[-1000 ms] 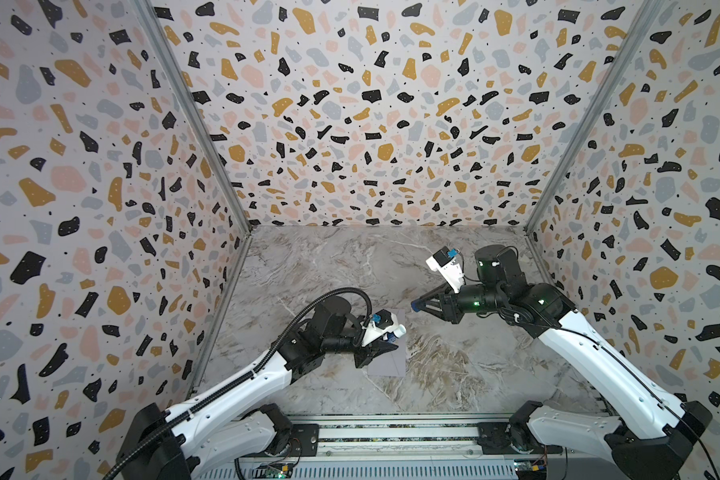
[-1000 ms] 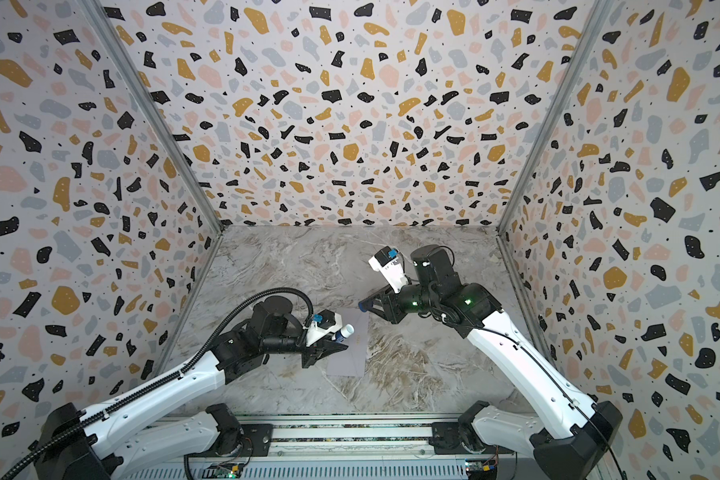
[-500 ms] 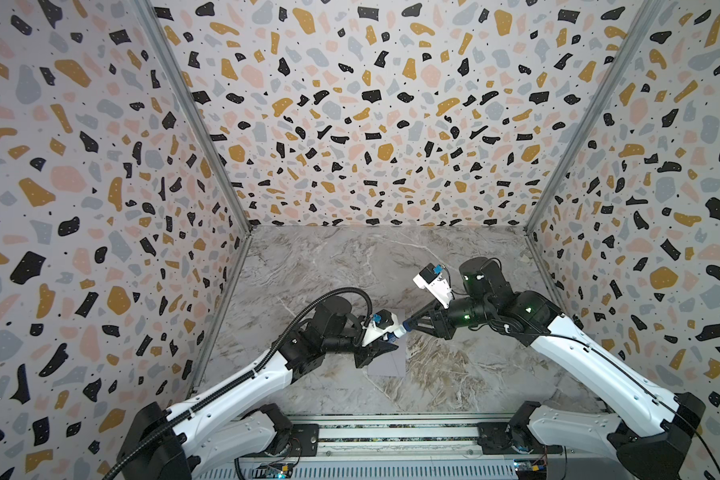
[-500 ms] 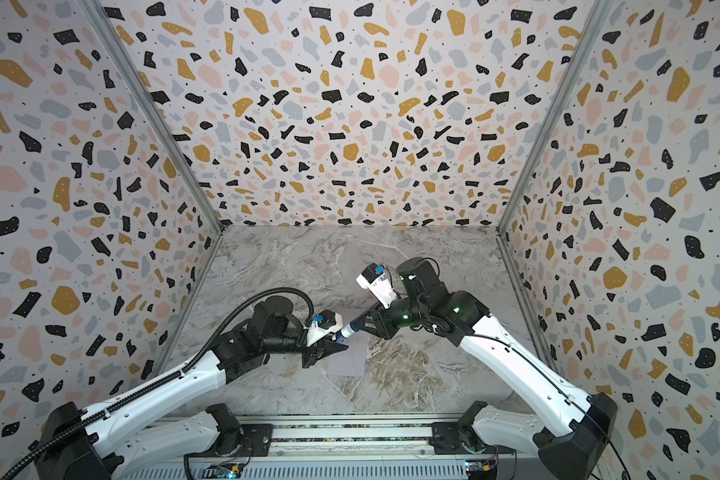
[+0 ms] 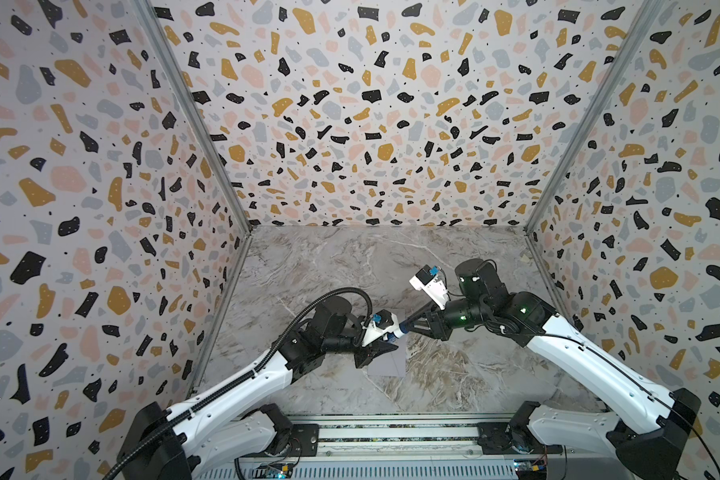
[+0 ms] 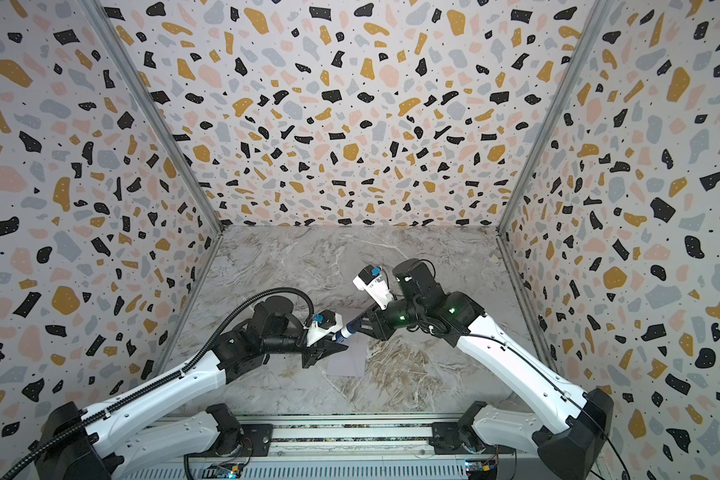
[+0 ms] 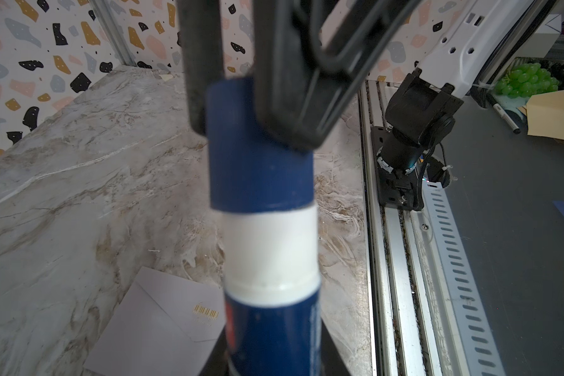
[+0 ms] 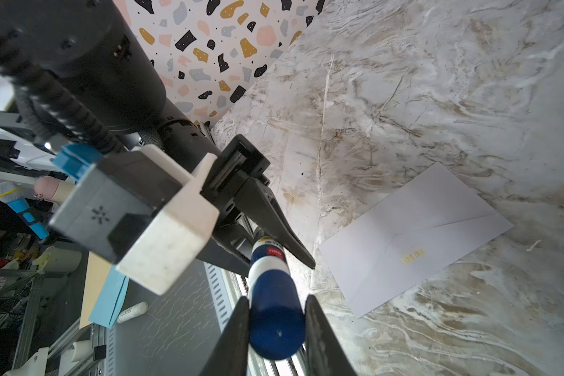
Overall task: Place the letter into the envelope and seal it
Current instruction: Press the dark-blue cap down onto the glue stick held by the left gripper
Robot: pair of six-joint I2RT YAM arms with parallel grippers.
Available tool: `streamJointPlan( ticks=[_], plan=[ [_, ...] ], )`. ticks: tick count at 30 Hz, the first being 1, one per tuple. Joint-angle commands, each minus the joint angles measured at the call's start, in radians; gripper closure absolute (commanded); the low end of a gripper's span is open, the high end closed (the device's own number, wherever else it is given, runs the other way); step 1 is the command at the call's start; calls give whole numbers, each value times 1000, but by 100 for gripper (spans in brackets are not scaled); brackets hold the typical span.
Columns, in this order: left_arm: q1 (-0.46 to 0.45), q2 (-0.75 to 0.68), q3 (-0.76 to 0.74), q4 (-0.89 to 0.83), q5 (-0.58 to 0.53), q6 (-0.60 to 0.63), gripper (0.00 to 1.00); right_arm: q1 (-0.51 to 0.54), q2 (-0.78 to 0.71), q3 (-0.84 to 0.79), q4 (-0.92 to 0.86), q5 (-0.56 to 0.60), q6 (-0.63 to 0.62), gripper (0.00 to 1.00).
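The pale grey-lavender envelope (image 5: 391,363) (image 6: 347,362) lies flat on the marble table, flap down, its tiny gold mark (image 7: 205,313) (image 8: 412,256) showing. The letter is hidden. A blue-and-white glue stick (image 5: 396,332) (image 6: 344,331) (image 7: 267,247) (image 8: 269,260) hangs well above the envelope. My left gripper (image 5: 387,343) (image 6: 334,344) (image 7: 274,361) is shut on its body. My right gripper (image 5: 407,328) (image 6: 353,325) (image 8: 276,309) is shut on its blue cap (image 7: 258,156) (image 8: 275,322), both fingers pressing the cap's sides.
Terrazzo walls close in the table on three sides. A metal rail (image 5: 391,432) (image 7: 401,260) runs along the front edge. A small pale scrap (image 5: 525,257) lies by the right wall. Beyond the rail a grey bench (image 8: 170,319) holds clutter.
My right arm has swung left and down, bringing the blue cap onto the end of the glue stick. The left arm and the envelope have stayed put.
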Motion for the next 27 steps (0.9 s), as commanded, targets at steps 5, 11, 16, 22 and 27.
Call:
streamJointPlan(
  ticks=[5, 11, 16, 22, 27],
  plan=[
    [5, 2, 5, 22, 19, 10, 93, 17, -1, -13, 15, -29, 10, 82],
    [4, 1, 5, 22, 20, 9, 93, 18, -7, -37, 41, -59, 27, 82],
    [6, 0, 5, 21, 19, 10, 93, 18, -8, -54, 45, -78, 35, 82],
    [4, 1, 6, 22, 17, 10, 93, 18, -25, -77, 68, -109, 52, 82],
    [3, 2, 6, 23, 10, 10, 93, 20, -21, -90, 68, -128, 70, 82]
  ],
)
